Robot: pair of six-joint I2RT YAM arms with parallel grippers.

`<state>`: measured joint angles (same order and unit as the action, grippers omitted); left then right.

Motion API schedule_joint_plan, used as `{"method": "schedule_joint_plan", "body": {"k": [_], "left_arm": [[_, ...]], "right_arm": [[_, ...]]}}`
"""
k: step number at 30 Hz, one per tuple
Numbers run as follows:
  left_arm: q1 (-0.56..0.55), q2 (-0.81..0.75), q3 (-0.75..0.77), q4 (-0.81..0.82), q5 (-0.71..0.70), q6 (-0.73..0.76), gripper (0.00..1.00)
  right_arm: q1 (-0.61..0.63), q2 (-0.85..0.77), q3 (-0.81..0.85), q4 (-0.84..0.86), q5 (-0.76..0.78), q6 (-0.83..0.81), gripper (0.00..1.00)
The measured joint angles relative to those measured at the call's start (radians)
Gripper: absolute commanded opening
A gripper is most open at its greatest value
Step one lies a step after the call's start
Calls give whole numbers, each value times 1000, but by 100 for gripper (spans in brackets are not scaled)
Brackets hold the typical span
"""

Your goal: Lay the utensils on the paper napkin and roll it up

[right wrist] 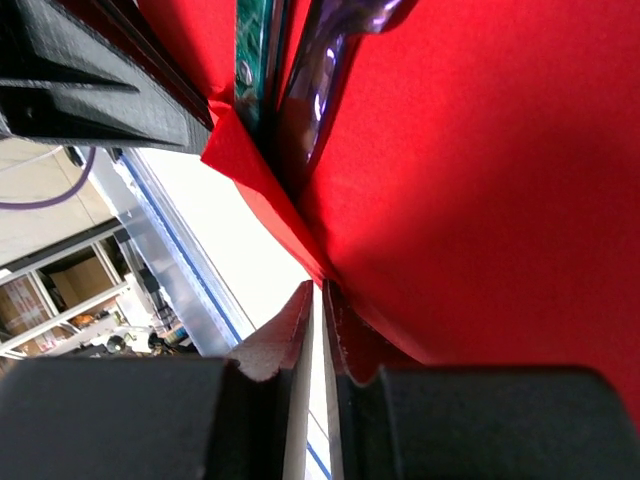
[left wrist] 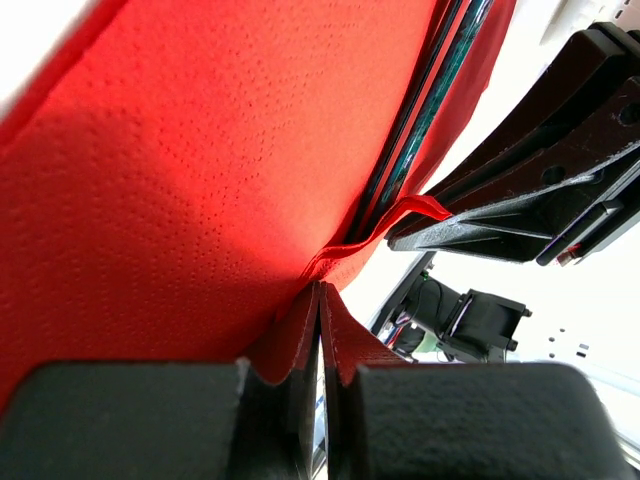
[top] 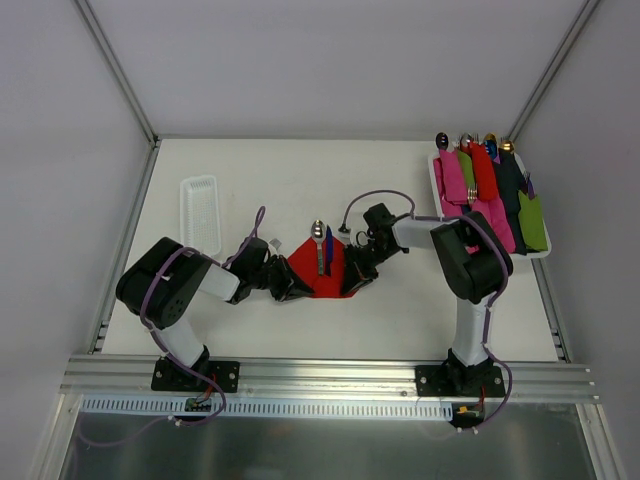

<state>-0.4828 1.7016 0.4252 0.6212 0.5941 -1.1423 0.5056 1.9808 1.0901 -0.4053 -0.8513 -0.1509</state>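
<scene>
Pinch from two sides

Near the middle of the bench (top: 300, 180) lay the paper napkin (top: 305, 268), a bright red sheet turned so that one corner pointed away from the arms. The utensils (top: 320, 252) rested on it side by side, running from its far corner toward the near edge. One showed a shiny rounded bowl that reached just past the paper, the other a dark blue handle.

The left gripper (left wrist: 320, 335) was closed tight on the napkin's left side. Its wrist view showed the two fingers pressed together with a fold of red paper caught between them and lifted off the bench. The right gripper (right wrist: 318, 325) was drawn almost as tight on the opposite side, with only a thin slit between its fingers and the red edge nipped in that slit. Between the two pinches the paper's near edge was folded up over the near ends of the utensils. Each wrist camera also caught the other arm's black fingers just beyond the cutlery.

A white ribbed tray (top: 200, 210) stood well to the left on the bench. A second tray (top: 538, 253) at the far right carried rolled bundles (top: 455, 178) in pink, red, dark and green, with cutlery ends poking out of their tops.
</scene>
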Motion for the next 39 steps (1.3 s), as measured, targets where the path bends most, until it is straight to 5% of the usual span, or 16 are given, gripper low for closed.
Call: {"method": "schedule_joint_plan", "body": {"k": [19,39], "left_arm": [[0,0,2,-3,0,0,0],[0,-18,10,-50,-2,6,0]], "right_arm": [[10,-129,35,-52,5,-19,15],[56,13,66,-21,67,43,14]]}}
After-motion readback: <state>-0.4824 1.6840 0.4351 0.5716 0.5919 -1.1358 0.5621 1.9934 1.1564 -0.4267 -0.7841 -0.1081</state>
